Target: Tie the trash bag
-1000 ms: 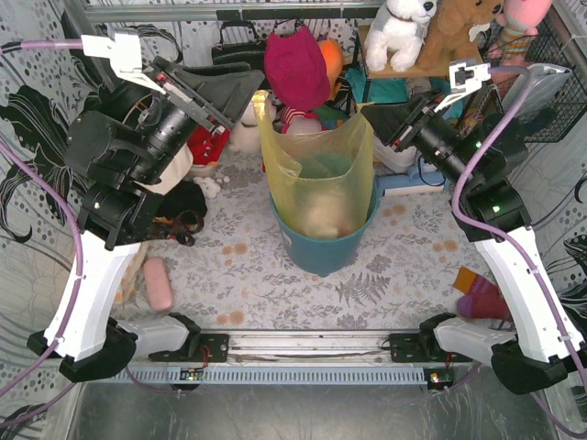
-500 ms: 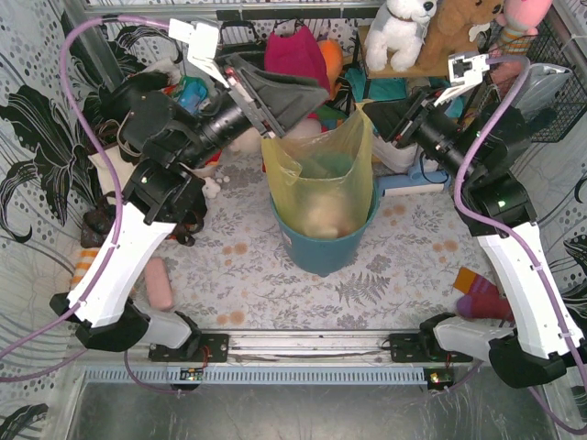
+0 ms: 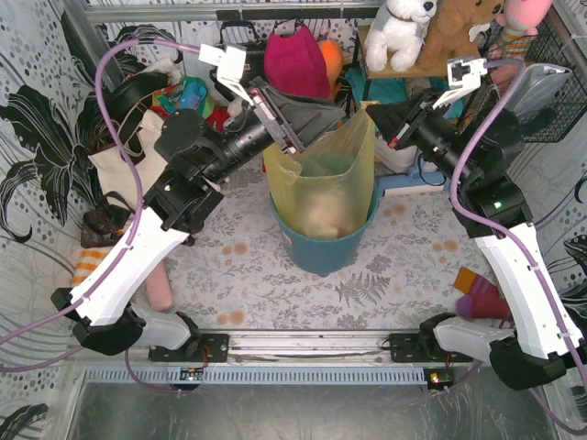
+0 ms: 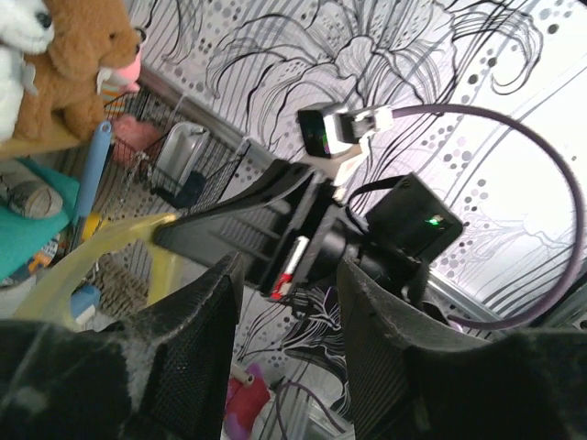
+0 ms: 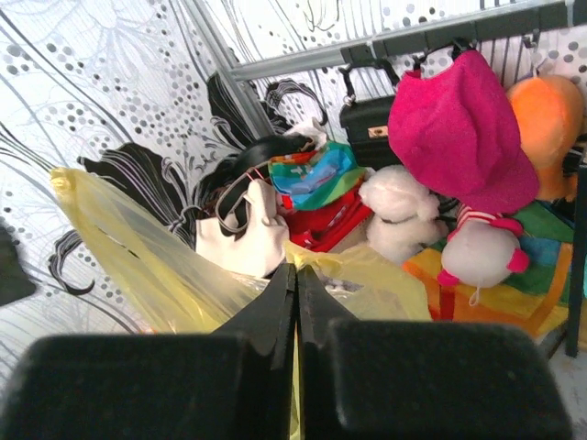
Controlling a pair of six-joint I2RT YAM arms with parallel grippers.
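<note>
The trash bag (image 3: 321, 174) stands upright in the middle of the table (image 3: 404, 275). Its lower half sits inside the teal bin (image 3: 321, 249) and its yellow-green upper half rises well above the bin's rim, with the mouth open.

The table is covered with a leaf-patterned cloth, and soft toys and bags are piled along its far edge. The left arm (image 3: 138, 247) reaches up and across from the near left corner, and the right arm (image 3: 514, 257) reaches from the near right. Both end at the top of the bag.

The bin is round and holds only the bag. A cream tote bag (image 3: 119, 165) with dark straps lies at the far left, apart from the bin. What is in it cannot be made out.

Crumpled white paper (image 3: 321, 215) shows through the plastic low in the bag, about level with the bin's rim.

The left gripper (image 3: 335, 115) (image 4: 289, 270) hangs over the bag's far left rim. Its jaws are parted about halfway and have nothing between them. In its wrist view, the yellow rim passes outside one finger.

The right gripper (image 3: 370, 112) (image 5: 295, 275) is at the bag's far right corner. Its jaws are pressed together on a fold of the yellow plastic, which shows at the fingertips and in the seam between them.
</note>
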